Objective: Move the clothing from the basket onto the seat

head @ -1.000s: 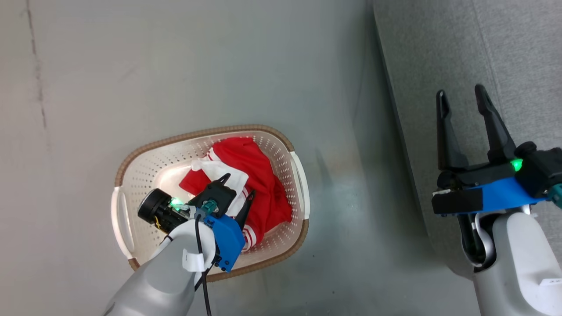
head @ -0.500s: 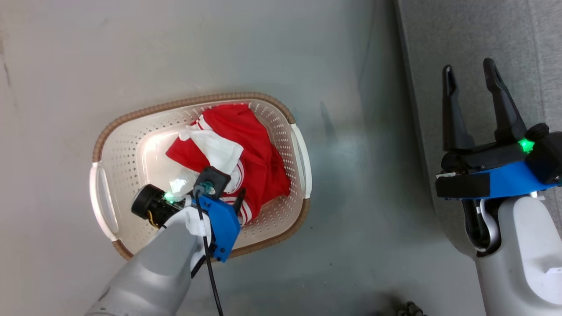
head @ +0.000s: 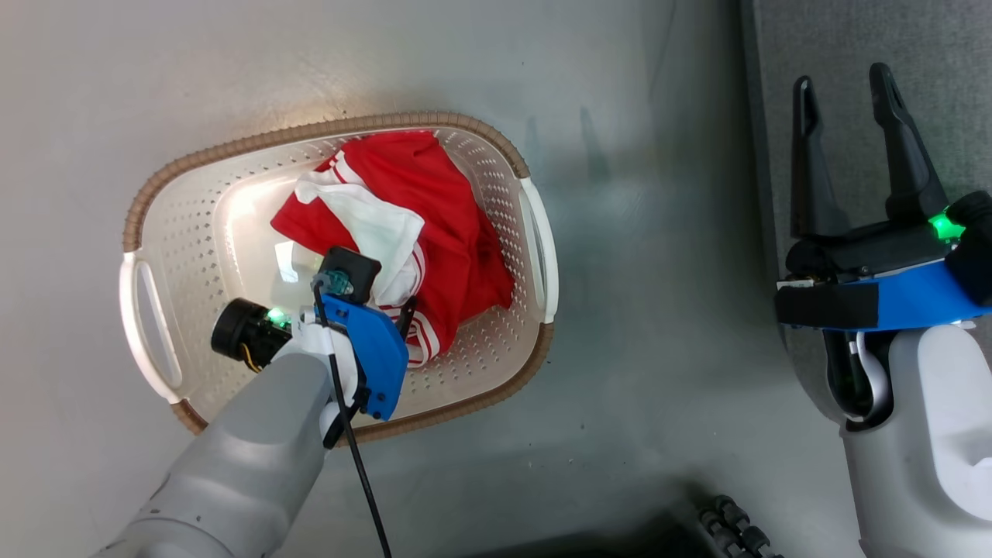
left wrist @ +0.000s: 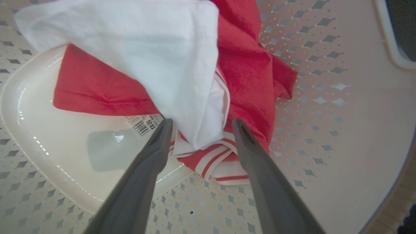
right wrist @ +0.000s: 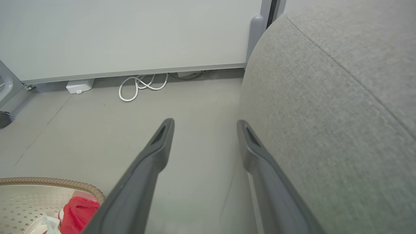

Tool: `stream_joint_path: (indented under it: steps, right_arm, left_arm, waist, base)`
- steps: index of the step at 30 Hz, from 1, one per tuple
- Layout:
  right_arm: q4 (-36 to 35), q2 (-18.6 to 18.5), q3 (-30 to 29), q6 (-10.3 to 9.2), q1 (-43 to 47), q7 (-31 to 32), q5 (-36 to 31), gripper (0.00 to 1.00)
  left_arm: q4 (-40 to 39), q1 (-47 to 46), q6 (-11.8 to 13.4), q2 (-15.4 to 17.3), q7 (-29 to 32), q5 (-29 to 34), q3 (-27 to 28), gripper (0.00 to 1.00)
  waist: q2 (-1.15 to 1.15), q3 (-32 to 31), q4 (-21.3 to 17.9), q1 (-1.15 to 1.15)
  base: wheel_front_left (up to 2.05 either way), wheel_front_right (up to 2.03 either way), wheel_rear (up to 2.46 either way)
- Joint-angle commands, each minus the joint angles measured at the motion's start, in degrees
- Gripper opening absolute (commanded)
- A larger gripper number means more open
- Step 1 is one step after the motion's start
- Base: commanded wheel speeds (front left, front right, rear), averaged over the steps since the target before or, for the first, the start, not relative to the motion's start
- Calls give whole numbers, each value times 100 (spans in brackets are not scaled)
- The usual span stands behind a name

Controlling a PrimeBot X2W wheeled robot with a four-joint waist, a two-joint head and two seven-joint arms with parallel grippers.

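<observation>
Left gripper (left wrist: 202, 123) wide open in the basket (head: 186, 225), 2 fingers (left wrist: 146, 169) astride the clothing (head: 442, 225), perhaps touching it, nothing gripped, right gripper (head: 842, 76) wide open and empty by the seat (right wrist: 325, 97)

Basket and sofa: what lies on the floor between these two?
Nothing lies there: in the head view the stretch of grey floor between the basket and the sofa is bare.
</observation>
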Motion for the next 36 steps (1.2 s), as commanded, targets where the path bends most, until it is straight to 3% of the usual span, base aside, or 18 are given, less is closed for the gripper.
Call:
stream_joint_path:
  steps: [1, 20, 34, 35, 36]
  right_arm:
    - [-48, 3, -6, 1, -130, -20, -21, 100]
    - [-181, 88, 30, 1, -270, -8, -14, 100]
    - [-221, 143, 59, 0, -322, -6, 6, 100]
    - [-221, 145, 58, 0, -326, -6, 10, 100]
    - [-219, 147, 58, 0, -329, -6, 15, 100]
  left_arm:
    - [-26, -150, -6, 61, 12, -78, -25, 100]
    - [296, -759, -6, 109, -103, -668, -556, 100]
    - [683, -1050, 38, -58, -142, -499, -793, 100]
    - [692, -1046, 35, -62, -109, -483, -822, 92]
    - [699, -1054, 33, -59, -104, -468, -844, 49]
  waist:
    - [0, 124, -13, -1]
    - [0, 747, -206, -1]
    - [0, 1037, -295, -1]
    - [0, 1044, -299, -1]
    - [0, 1051, -302, -1]
  base:
    - [0, 0, 0]
    - [0, 0, 0]
    - [0, 0, 0]
    - [0, 0, 0]
    - [0, 0, 0]
